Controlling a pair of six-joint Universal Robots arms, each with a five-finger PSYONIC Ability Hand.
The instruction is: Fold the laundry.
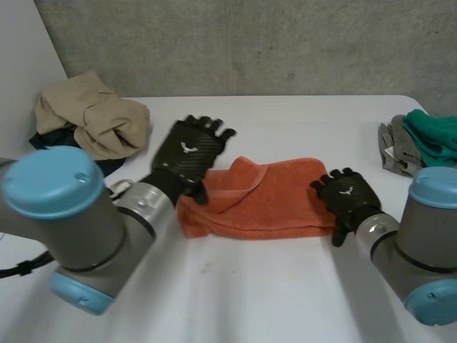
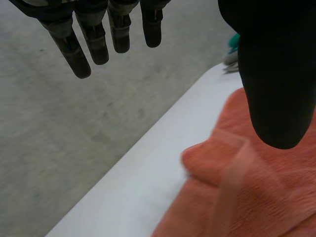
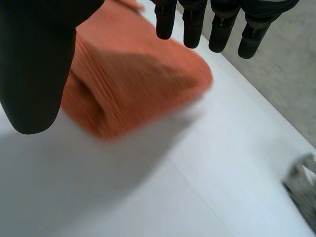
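**Orange towel half-folded, both hands empty: risk of a sloppy fold**

White table (image 1: 285,121) carries everything. Orange towel (image 1: 271,204) lies mid-table btwn the two arms, long side running left-right. It's roughly doubled, w/ a loose flap turned over at a slant on its left half, so the edges don't line up.

Left hand (image 1: 187,153) hovers over the towel's left end. Its fingers (image 2: 94,42) are straight and spread, its thumb is out over the cloth, and it grips nothing. Right hand (image 1: 348,196) is at the towel's right end, fingers (image 3: 222,24) straight and apart, nothing held. Can't tell if the right palm touches the cloth.

Risks, as I judge them:
- Folding again w/o flattening the slanted flap would lock in the crease, giving a lopsided bundle.
- Terry is soft and thick. A grab w/ fingers this wide may catch just the top layer, and the layers then slide apart.
- Pulling one end alone could drag the whole towel across the smooth top instead of folding it.

Around:
- Beige garment heap (image 1: 96,114) is at far left, on top of a dark cloth (image 1: 46,137), near the left arm but clear of the towel.
- Green cloth (image 1: 435,136) and grey cloth (image 1: 396,146) sit at the far right edge, well apart from the towel.

Nothing lies on the towel or blocks either hand. A wide sweep by the left arm could knock the beige heap.
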